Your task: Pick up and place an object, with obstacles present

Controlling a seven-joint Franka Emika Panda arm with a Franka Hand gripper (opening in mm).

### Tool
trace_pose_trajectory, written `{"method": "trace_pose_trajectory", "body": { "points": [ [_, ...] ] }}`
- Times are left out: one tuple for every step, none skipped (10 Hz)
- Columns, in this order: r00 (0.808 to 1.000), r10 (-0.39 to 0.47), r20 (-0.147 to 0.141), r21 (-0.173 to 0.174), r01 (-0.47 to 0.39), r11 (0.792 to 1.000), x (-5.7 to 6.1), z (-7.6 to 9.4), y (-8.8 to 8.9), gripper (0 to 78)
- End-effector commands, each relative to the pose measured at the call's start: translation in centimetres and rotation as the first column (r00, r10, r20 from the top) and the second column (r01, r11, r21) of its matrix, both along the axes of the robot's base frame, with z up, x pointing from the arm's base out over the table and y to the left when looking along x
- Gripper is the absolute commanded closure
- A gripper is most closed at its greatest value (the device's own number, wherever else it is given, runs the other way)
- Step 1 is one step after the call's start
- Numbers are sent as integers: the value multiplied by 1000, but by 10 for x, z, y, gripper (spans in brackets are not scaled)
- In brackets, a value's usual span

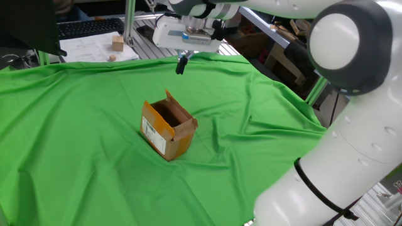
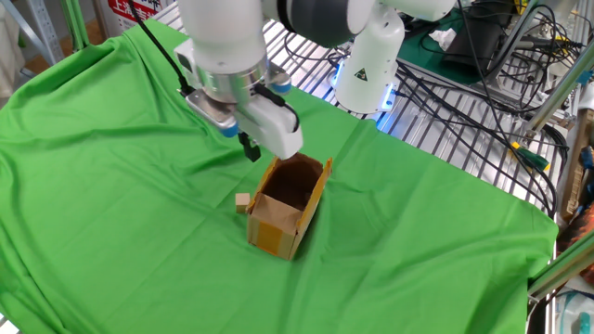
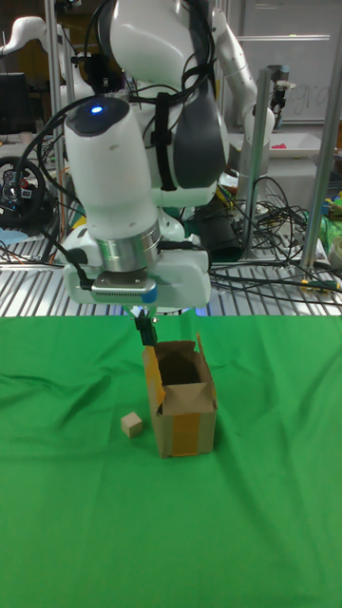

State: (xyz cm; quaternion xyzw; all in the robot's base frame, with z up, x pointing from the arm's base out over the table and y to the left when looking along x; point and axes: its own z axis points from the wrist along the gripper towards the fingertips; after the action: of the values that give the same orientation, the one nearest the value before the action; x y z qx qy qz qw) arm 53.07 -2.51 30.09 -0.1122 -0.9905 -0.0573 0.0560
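A white Franka arm hangs over a desk draped in green cloth [image 1: 75, 144], its gripper [image 2: 250, 151] poised in the air above the cloth and just beside the rear edge of a brown cardboard box [image 2: 286, 206]; the dark fingers point down and appear pressed close together with nothing between them, the jaws clenched on empty air. The box stands open-topped near the middle of the cloth, its flaps upright, a white printed label [image 1: 150, 130] showing on the side that faces one fixed view. The small light-tan wooden cube [image 2: 242, 202] rests on the cloth just beside the box, on the side away from the label; it shows in the tall fixed view to the left of the box and slightly nearer the camera, apart from the cardboard, while in one fixed view the box hides it. The gripper is well above the cube and touches neither it nor the box. In the tall fixed view the gripper's tips hang just over the box's upper left corner. Behind the cloth, in one fixed view, a larger tan wooden block [image 1: 117, 43] and a smaller block sit on white papers [image 1: 94, 47] next to a black keyboard [image 1: 91, 26]. A tangle of black cables [image 2: 483, 65] lies across the metal frame by the arm's base
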Motion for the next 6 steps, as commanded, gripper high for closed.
{"method": "trace_pose_trajectory", "body": {
  "points": [
    [998,-65,8,-2,65,998,9,4,-7,776],
    [995,-98,4,-6,98,995,9,4,-8,776],
    [993,-119,1,-9,119,993,9,4,-8,776],
    [993,-121,-1,-9,121,993,9,4,-8,776],
    [989,-145,-5,-10,145,989,9,4,-8,776],
    [988,-154,7,-3,154,988,9,4,-8,776]
  ]
}}
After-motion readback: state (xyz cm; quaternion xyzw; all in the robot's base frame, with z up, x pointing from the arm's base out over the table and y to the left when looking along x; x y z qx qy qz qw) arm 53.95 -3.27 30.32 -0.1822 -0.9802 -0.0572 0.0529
